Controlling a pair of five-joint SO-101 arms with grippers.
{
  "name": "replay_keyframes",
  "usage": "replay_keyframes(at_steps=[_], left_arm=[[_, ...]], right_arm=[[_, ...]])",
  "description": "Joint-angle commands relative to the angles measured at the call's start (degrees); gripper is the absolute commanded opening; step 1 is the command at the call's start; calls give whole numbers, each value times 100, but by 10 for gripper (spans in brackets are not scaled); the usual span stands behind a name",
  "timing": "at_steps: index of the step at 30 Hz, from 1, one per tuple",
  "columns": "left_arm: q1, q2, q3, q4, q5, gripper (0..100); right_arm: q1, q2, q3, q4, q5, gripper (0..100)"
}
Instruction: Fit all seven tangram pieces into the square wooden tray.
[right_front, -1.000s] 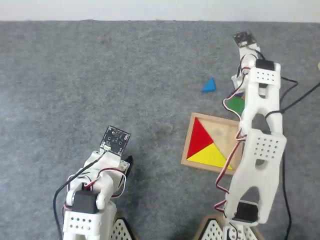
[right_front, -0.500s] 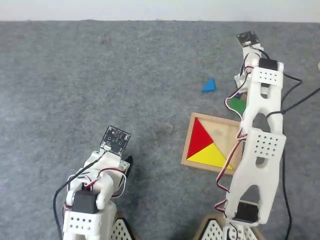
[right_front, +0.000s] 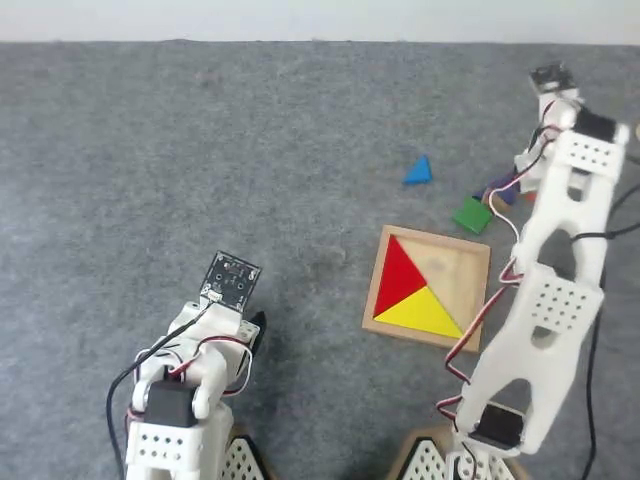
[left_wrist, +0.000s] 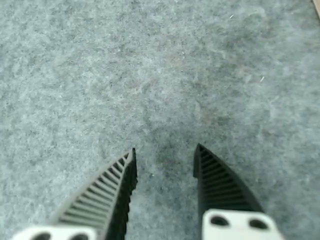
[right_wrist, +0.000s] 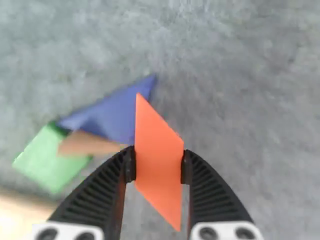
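The orange parallelogram (right_wrist: 157, 165) was pinched across its narrow width by the right gripper (right_wrist: 157, 151), whose jaws were closed onto its two long edges. It sat out beyond the far right corner of the square wooden tray (right_front: 455, 268). Whether it was clear of the carpet could not be told. Just to its left lay a violet-blue triangle (right_wrist: 112, 117), a pale tan piece (right_wrist: 87, 145) and the green square (right_wrist: 47, 157), bunched close together.

In the tray, the red triangle (right_front: 397, 275) and yellow triangle (right_front: 422, 312) met along one edge, filling the left and near parts. A small blue triangle (right_front: 418, 171) lay apart on the carpet.

The step looked like carrying the parallelogram to the tray. Done well, that would mean lifting straight up to avoid dragging the neighbours, turning it so its slant matched the free space, and lowering it flat before letting go.

The left gripper (left_wrist: 165, 148) hung over bare carpet, jaws apart and holding nothing.
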Motion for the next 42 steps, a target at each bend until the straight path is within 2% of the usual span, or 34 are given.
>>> replay_keyframes(at_steps=[1, 6, 9, 16, 21, 24, 28, 32, 37, 42], left_arm=[[-26, -114, -75, 35, 35, 183], [-26, -114, -75, 35, 35, 183], [-26, -114, -75, 35, 35, 183], [-26, -114, -75, 35, 35, 183], [-26, -114, -75, 35, 35, 183], [-26, -114, -75, 35, 35, 183], [-26, -114, -75, 35, 35, 183], [0, -114, -75, 35, 35, 183], [9, -114, -75, 35, 35, 183], [9, -114, -75, 35, 35, 183]], right_arm=[[13, -1130, -211, 708, 185, 47], [-4, -2229, -185, 1560, 185, 47], [-13, -2870, 97, 1666, 193, 47], [-787, -4840, 2251, 1596, 360, 47], [-1464, -6589, 4281, 998, 334, 47], [-1833, -7108, 6110, -171, 308, 47], [-2202, -6967, 8018, -1956, 202, 49], [-2501, -6413, 8519, -3116, 132, 48], [-2527, -5596, 8369, -3609, 9, 48], [-2527, -5007, 8360, -3635, 26, 48]])
